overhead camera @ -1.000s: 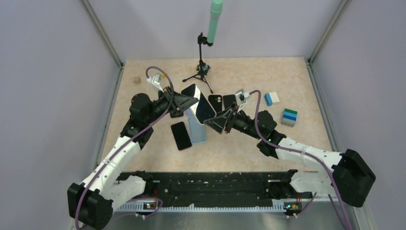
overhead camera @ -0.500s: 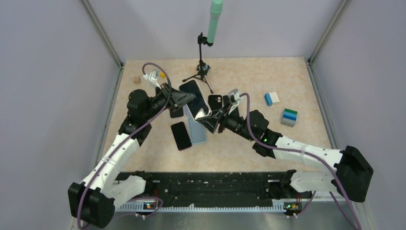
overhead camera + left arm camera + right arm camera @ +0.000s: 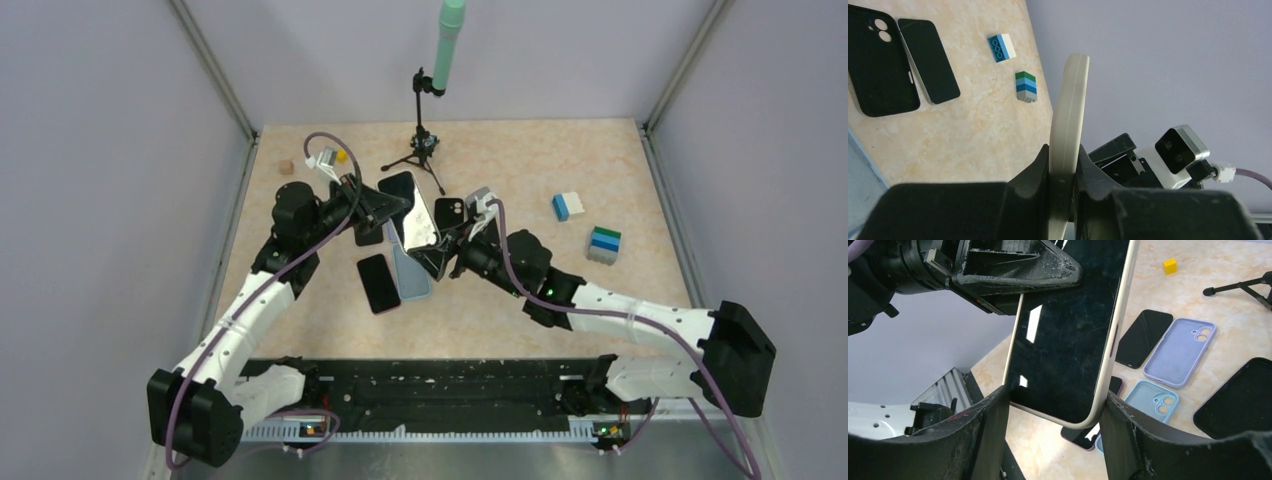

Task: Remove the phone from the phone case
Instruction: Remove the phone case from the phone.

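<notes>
A phone in a cream case [image 3: 413, 212] is held tilted in the air above the table's middle. My left gripper [image 3: 392, 207] is shut on its upper left part; in the left wrist view the case's cream edge [image 3: 1068, 115] stands pinched between the two fingers of the left gripper [image 3: 1064, 172]. My right gripper [image 3: 441, 251] straddles the phone's lower end. In the right wrist view the dark screen [image 3: 1068, 330] faces the camera, and the right gripper [image 3: 1053, 412] has a finger against each side edge of the case.
Under the phone lie a black phone [image 3: 378, 283], a light blue case [image 3: 412, 278] and a black case [image 3: 450, 213]. A lilac case [image 3: 1180, 352] lies nearby. A tripod [image 3: 424, 145] stands at the back. Toy blocks [image 3: 604, 243] sit on the right.
My right gripper has opened wider at the phone's lower end. My left gripper has drawn the phone slightly back and tilted it steeper.
</notes>
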